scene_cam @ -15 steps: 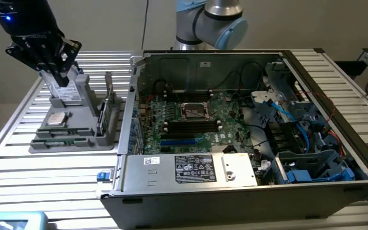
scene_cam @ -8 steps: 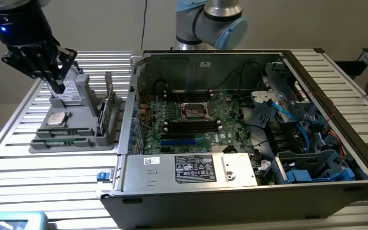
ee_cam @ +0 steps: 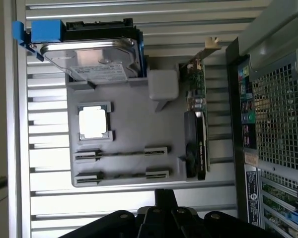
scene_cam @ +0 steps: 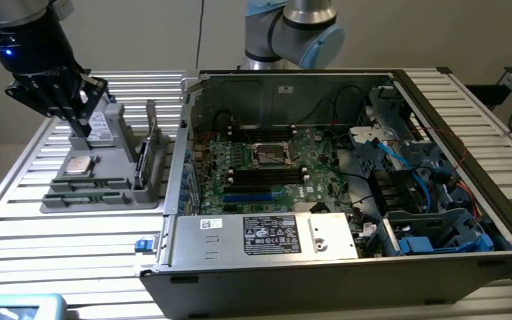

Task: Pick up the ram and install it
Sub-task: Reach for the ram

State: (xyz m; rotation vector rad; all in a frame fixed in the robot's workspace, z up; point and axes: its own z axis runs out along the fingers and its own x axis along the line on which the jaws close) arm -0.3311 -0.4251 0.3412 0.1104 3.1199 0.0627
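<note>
Okay, so going big to small: we've got the open computer case (scene_cam: 345,267) sitting on the slatted metal table (scene_cam: 25,233), side panel off, with the motherboard (scene_cam: 319,167) exposed inside. Just beside it, toward the exterior view's left, is the grey parts tray (ee_cam: 139,129). At the tray's far end is the hard drive (ee_cam: 97,59) and an expansion card (ee_cam: 197,124) stands on edge along the side nearest the case. The processor (ee_cam: 93,122) sits mid-tray. The ram (scene_cam: 85,197) looks to us like the thin green stick lying in the tray's front slot, though from the wrist view it's just a thin line between the clips, so we can't be totally sure. The gripper (scene_cam: 80,127) hangs over the front end of the tray, fingers clenched together with nothing between them as far as we can see. Progress-wise, we'd call it basically zero: the ram isn't picked up and nothing green is in the claw. Both the grab and the install into the motherboard are left to do.
</note>
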